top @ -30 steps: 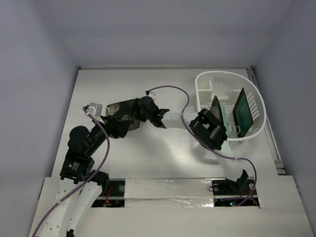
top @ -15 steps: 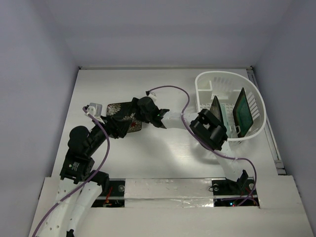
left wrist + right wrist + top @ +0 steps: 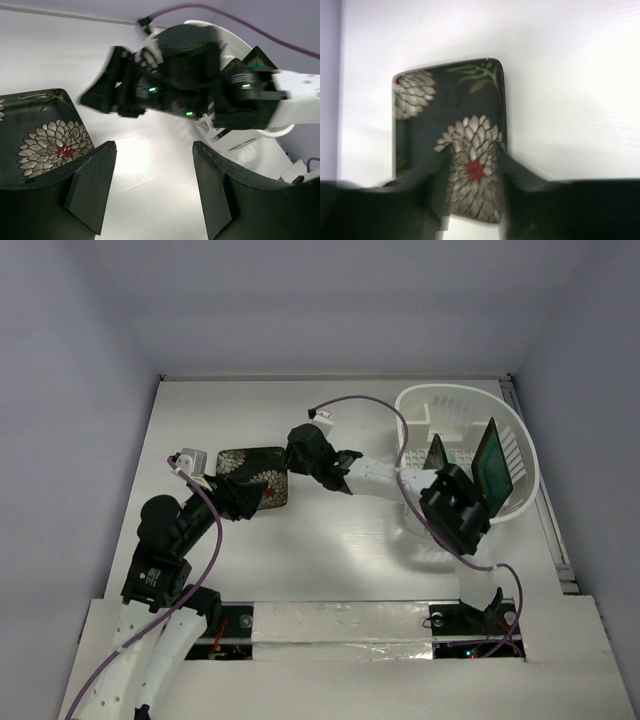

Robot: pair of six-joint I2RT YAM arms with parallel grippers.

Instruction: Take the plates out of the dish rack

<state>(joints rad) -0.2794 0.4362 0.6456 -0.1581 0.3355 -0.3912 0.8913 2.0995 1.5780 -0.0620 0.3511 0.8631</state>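
lying flat on the white desk (image 3: pixel 330 540), a glossy black square flowered plate (image 3: pixel 252 475); left gripper (image 3: pixel 154 147) spread, right gripper (image 3: pixel 472 150) spread too, blurry.

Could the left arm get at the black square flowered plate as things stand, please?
Probably yes: the black square flowered plate lies flat just beside the open left gripper, with nothing between them.

1 plate (image 3: pixel 255 468) lies on table (image 3: pixel 320 560), left of dish rack (image 3: pixel 455 390).
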